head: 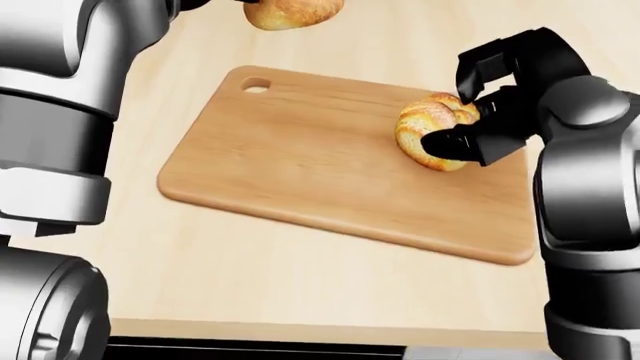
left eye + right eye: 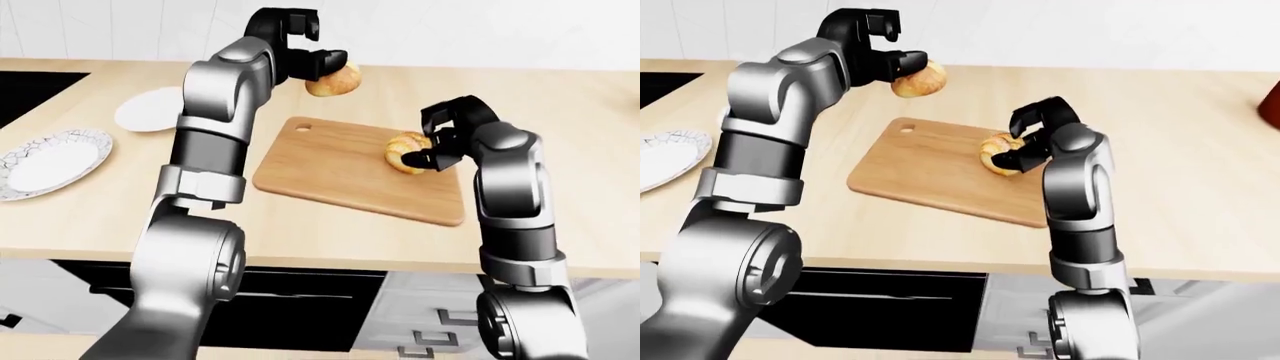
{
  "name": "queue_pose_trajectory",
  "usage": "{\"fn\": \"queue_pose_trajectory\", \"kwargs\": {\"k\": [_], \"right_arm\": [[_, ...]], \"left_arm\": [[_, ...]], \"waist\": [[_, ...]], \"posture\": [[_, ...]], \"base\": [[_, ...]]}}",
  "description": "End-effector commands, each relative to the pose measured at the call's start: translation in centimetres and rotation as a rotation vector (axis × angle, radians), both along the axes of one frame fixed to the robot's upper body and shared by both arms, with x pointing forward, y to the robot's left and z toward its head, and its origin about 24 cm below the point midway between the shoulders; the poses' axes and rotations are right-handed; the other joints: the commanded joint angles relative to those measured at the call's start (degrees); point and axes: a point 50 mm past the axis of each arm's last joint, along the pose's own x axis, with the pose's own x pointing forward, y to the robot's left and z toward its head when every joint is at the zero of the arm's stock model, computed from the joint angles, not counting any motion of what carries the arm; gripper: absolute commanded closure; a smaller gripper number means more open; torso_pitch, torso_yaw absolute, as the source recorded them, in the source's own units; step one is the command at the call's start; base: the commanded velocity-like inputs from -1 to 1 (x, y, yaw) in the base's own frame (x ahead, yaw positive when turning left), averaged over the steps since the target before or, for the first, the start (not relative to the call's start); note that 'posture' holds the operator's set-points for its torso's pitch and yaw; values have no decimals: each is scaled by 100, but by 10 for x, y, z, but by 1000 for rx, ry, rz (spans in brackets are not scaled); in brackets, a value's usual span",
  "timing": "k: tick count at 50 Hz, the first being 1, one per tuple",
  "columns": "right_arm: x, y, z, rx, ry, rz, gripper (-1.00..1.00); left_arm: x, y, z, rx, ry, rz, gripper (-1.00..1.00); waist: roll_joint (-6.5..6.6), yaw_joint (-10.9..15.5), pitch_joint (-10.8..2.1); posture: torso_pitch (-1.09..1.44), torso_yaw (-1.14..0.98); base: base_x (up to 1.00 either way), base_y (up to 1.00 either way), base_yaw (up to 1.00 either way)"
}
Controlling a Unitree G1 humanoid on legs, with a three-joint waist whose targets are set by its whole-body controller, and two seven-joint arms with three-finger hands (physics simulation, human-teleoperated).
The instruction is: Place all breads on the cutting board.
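Plates first, at the far left of the left-eye view: a patterned plate (image 2: 52, 162) is sitting near the counter's left edge, and a plain white plate (image 2: 152, 109) is lying just beyond it, partly hidden behind the left arm. Both are resting on the pale wooden counter (image 2: 330, 225).

Moving right, the left hand (image 2: 312, 61) is hanging in the air above the counter, off the top-left corner of the cutting board (image 1: 300, 161), and its black fingers are wrapping round a golden bread roll (image 2: 334, 81). That roll is being held clear of the surface, not touching the board.

The board is lying flat on the counter, its hanging hole (image 1: 255, 85) pointing to the upper left in the head view.

Over to the right now: the right hand (image 1: 478, 124) is gripping a bread roll (image 1: 430, 129), with one finger curling under its near side and the others closing over the top. This roll is sitting low over the board's right half, right at the wood; whether it is actually touching is hard to call from here.
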Motion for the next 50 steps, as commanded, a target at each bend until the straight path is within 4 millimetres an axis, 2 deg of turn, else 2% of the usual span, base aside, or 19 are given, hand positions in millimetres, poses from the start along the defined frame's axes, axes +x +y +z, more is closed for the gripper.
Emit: {"fn": "queue_pose_trajectory", "kwargs": {"k": [1, 2, 3, 4, 17, 20, 27, 33, 44, 50], "right_arm": [[-2, 1, 23, -21, -100, 1, 100], [-2, 1, 23, -21, -99, 0, 69], [-2, 1, 22, -21, -96, 1, -94], [-2, 1, 21, -22, -94, -2, -100], [0, 2, 25, -25, -98, 1, -100], [0, 1, 37, -21, -119, -4, -100], [0, -4, 79, -14, -185, -20, -100], [3, -3, 94, -4, -208, -21, -100], [5, -2, 103, -3, -222, -18, -100], [4, -1, 102, -3, -220, -15, -100]], "left_arm": [[-7, -2, 28, -16, -106, -9, 100], [-7, -2, 28, -17, -106, -9, 100], [-7, -2, 28, -17, -106, -9, 100], [-7, -2, 28, -17, -106, -10, 100], [-7, -1, 27, -12, -105, -11, 100], [-9, 0, 24, 9, -103, -21, 100], [-28, 1, 17, 54, -65, -74, 100], [-42, -1, 13, 101, -48, -114, 100], [-61, -10, -13, 159, -12, -171, 100], [-60, -11, -20, 166, -14, -172, 100]], "waist": [[-26, 0, -197], [-24, 0, -200], [-23, 1, -202], [-21, 0, -203], [-22, 0, -236], [-16, -5, -236], [14, -24, -192], [14, -32, -146], [-12, 5, -109], [-35, 23, -101]], "posture": [[0, 0], [0, 0], [0, 0], [0, 0], [0, 0], [0, 0], [0, 0], [0, 0], [0, 0], [0, 0]], "base": [[0, 0, 0], [0, 0, 0], [0, 0, 0], [0, 0, 0], [0, 0, 0], [0, 0, 0], [0, 0, 0], [0, 0, 0], [0, 0, 0], [0, 0, 0]]}}
